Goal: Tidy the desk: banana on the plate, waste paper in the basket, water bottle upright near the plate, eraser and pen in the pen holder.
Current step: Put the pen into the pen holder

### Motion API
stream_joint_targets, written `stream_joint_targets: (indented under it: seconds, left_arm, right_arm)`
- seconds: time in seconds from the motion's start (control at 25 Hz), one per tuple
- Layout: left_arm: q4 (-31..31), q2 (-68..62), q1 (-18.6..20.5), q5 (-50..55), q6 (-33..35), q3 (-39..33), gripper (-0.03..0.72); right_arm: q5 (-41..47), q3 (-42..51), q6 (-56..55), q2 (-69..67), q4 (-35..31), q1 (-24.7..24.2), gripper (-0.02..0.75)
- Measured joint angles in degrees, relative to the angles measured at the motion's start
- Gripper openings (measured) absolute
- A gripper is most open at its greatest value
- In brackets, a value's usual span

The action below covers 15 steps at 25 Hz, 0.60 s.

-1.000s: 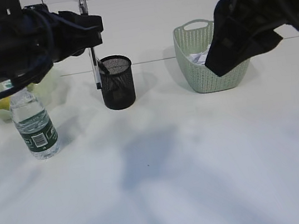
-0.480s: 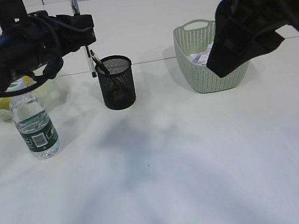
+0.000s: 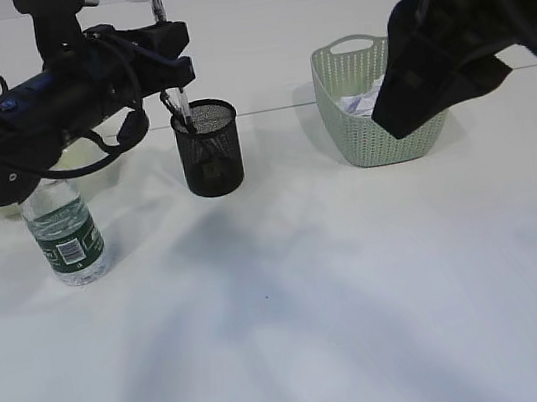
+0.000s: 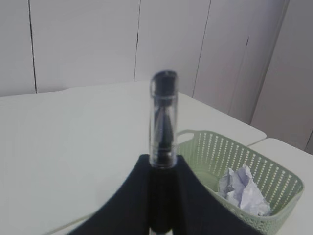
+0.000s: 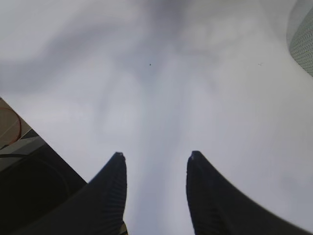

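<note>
My left gripper (image 3: 174, 71) is shut on a clear-barrelled black pen (image 3: 160, 15), held almost upright with its lower end still above the rim of the black mesh pen holder (image 3: 210, 154). In the left wrist view the pen (image 4: 164, 117) sticks up from between the closed jaws of the gripper (image 4: 164, 164). The water bottle (image 3: 62, 227) stands upright at the left. Behind my left arm only a pale edge of the plate (image 3: 89, 152) shows; the banana and the eraser are hidden. Waste paper (image 4: 242, 188) lies in the sage-green basket (image 3: 378, 124). My right gripper (image 5: 155, 157) hangs open over bare desk.
The right arm (image 3: 447, 43) looms in front of the basket's right side. A seam crosses the white desk (image 3: 302, 287) behind the holder. The basket's wall (image 5: 303, 34) shows at the top right of the right wrist view, and the desk's edge at its lower left.
The left arm swung the pen from beside the holder's left side, lowered it, and brought it toward the holder's opening with its lower end still above the rim. The right arm stayed still.
</note>
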State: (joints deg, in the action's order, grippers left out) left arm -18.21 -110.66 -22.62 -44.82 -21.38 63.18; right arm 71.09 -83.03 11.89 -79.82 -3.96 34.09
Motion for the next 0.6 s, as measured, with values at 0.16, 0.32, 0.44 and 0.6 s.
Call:
stream_joint_targets:
  seconds: [0.16,0.32,0.44,0.6]
  left_arm:
    - [0.1,-2.2,0.0,-3.2,0.9,0.9,0.044]
    - [2.5,-4.6,0.0,-7.1,2.3,1.0,0.044]
    - [4.3,-6.4,0.0,-9.2,3.5,2.2,0.044]
    - [4.2,-8.5,0.0,-9.5,3.8,5.5,0.044]
  right_arm:
    - [0.0,0.0,0.0,0.0,0.1,0.0,0.306]
    - [-0.1,0.0,0.0,0.0,0.1,0.0,0.306]
    - [-0.1,0.0,0.0,0.0,0.2,0.0,0.306]
    - [-0.1,0.0,0.0,0.0,0.2,0.0,0.306]
